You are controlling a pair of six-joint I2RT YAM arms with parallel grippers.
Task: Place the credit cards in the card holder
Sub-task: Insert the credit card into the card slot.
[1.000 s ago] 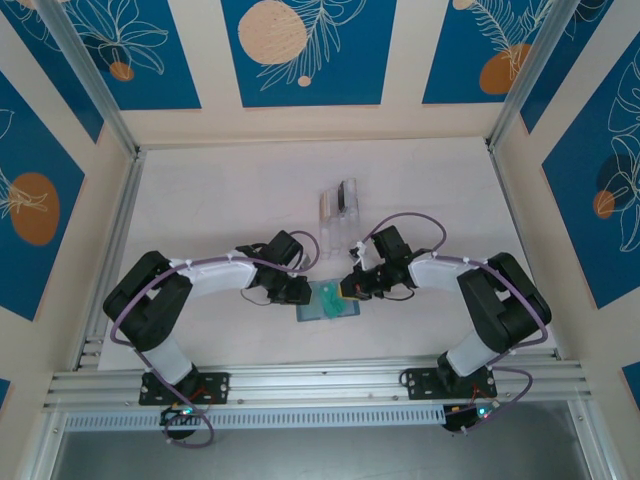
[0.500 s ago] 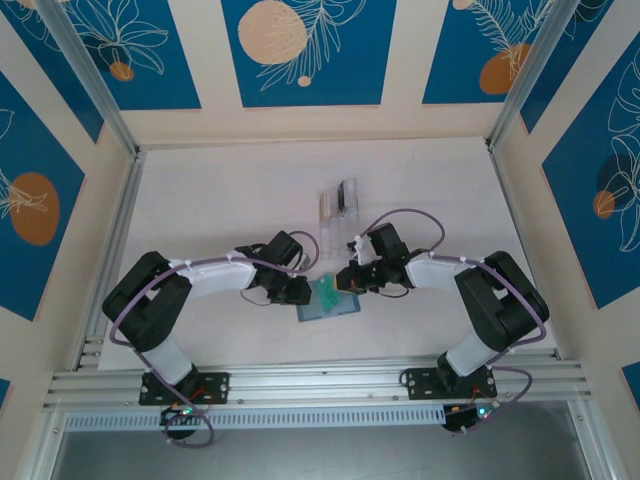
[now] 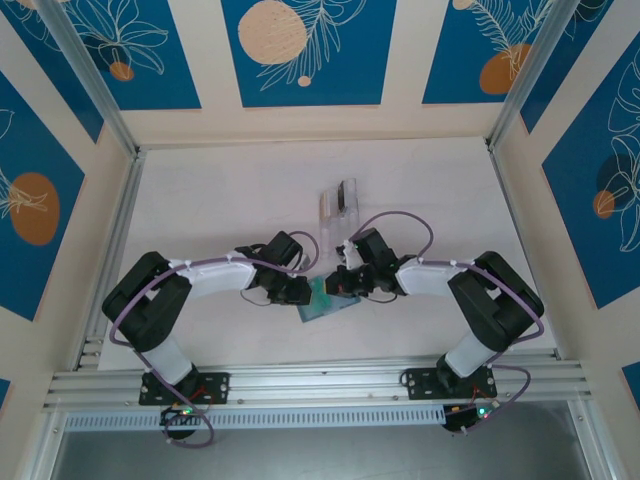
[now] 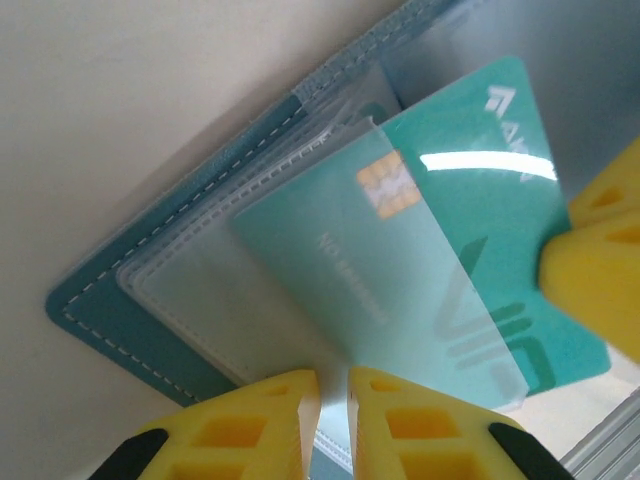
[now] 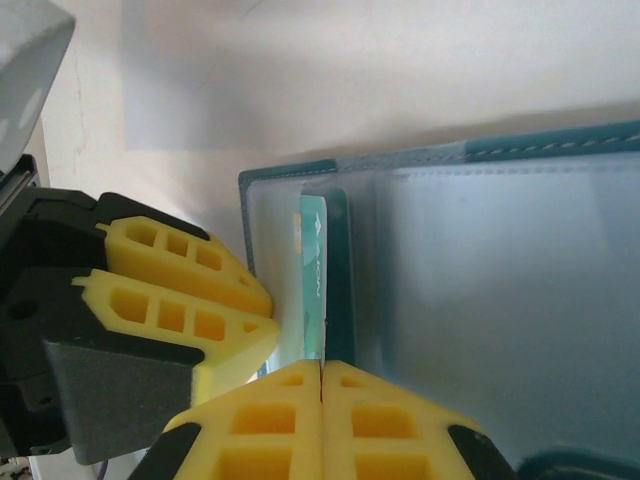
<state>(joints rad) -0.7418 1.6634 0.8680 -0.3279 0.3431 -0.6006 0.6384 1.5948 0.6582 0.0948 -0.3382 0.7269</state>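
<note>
The right gripper (image 5: 320, 368) pinches a teal card (image 4: 440, 240) half inside the wallet (image 4: 85, 305), and the left gripper (image 4: 333, 385), fingers almost together, is at its clear pocket (image 4: 200, 290).

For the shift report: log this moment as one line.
left gripper: part open at card holder pocket | right gripper: shut on credit card | credit card: partly in pocket

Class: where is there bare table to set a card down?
Bare table between left rail and clear rack, and between rack and right rail. Crowded near centre: left end effector and right end effector meet over the card holder.
</note>
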